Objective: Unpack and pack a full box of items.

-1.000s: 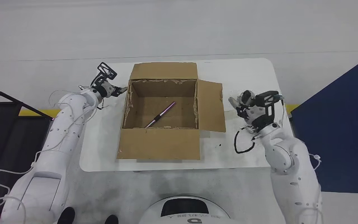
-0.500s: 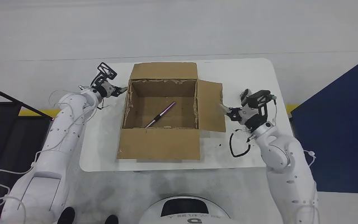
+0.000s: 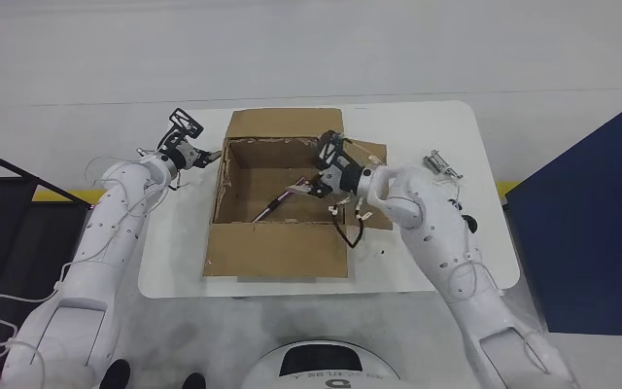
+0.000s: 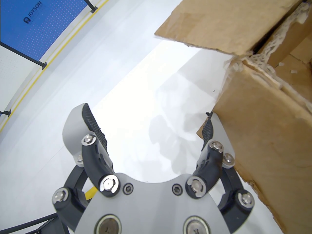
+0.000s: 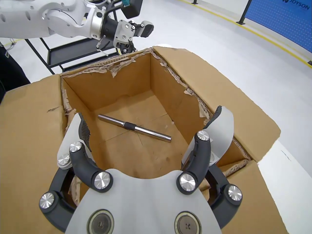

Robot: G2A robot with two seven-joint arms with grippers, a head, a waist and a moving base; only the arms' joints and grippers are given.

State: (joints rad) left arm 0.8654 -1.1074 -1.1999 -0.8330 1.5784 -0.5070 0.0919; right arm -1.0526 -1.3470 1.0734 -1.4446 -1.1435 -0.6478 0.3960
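Your surface [image 3: 437, 126] carries the open box [image 3: 277, 251], flaps spread outward and rims torn. Your right hand [image 5: 150, 118] hangs fingers apart just inside its right wall. Your left hand [image 4: 146, 114], also apart, sits outside a far corner. The metal rod [image 5: 134, 127] lies slanted on the floor, one end at the near wall.

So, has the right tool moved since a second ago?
Yes. The right tool has swung from the table's right side to over the open box, above the rod.

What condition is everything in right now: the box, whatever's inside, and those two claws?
Cardboard box: open, flaps folded outward.
Metal rod: lying flat on the box floor.
Left claw: open, empty, beside the box's outer corner.
Right claw: open, empty, above the box's inside.
Small metal part: lying on the table.
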